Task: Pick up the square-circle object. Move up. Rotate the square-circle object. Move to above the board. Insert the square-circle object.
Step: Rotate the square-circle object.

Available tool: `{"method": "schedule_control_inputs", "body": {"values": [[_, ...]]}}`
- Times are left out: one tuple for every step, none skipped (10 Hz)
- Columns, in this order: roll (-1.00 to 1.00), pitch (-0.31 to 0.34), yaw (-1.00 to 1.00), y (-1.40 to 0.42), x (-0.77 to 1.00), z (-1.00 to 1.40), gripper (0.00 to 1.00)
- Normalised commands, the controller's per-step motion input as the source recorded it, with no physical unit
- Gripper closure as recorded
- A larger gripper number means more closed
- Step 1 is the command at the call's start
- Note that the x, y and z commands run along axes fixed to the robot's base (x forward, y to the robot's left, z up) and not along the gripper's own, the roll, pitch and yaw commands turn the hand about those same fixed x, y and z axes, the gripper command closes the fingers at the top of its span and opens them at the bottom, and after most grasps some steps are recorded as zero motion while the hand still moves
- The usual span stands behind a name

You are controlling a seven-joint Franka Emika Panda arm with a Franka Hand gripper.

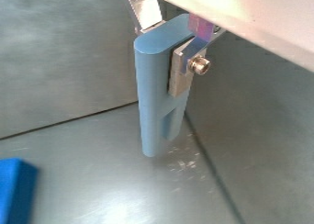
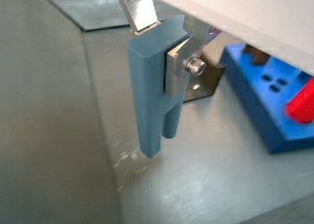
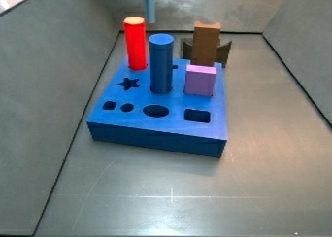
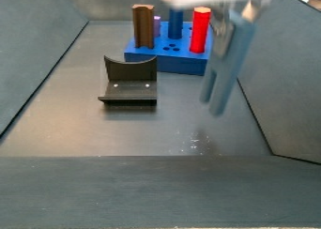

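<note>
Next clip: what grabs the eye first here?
The long blue square-circle object hangs upright in the gripper, jaws closed on its upper end, its lower tip clear of the grey floor. Beyond it stands the board, with a red peg and a blue cylinder standing in it.

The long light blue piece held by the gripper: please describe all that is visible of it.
The light blue piece is a long, smooth, plastic-looking bar with rounded edges. It hangs upright, its lower end well above the grey floor, not touching. The gripper clamps its upper part between silver fingers. Nothing else touches it.
</note>
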Motion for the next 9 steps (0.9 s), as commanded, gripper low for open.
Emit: {"method": "schedule_control_inputs", "body": {"values": [[0.11, 0.057, 0.03, -1.0, 0.02, 0.33, 1.0], [0.12, 0.079, 0.03, -1.0, 0.01, 0.33, 1.0], [0.11, 0.079, 0.03, -1.0, 0.01, 0.32, 1.0], [0.11, 0.069, 0.03, -1.0, 0.0, 0.3, 1.0], [0.11, 0.057, 0.03, -1.0, -0.01, 0.28, 1.0], [0.12, 0.055, 0.03, -1.0, -0.02, 0.26, 1.0], [0.12, 0.054, 0.03, -0.86, -0.03, 0.2, 1.0], [0.12, 0.05, 0.03, -0.65, -0.02, 0.14, 1.0], [0.12, 0.051, 0.04, -0.44, -0.03, 0.1, 1.0]]}}
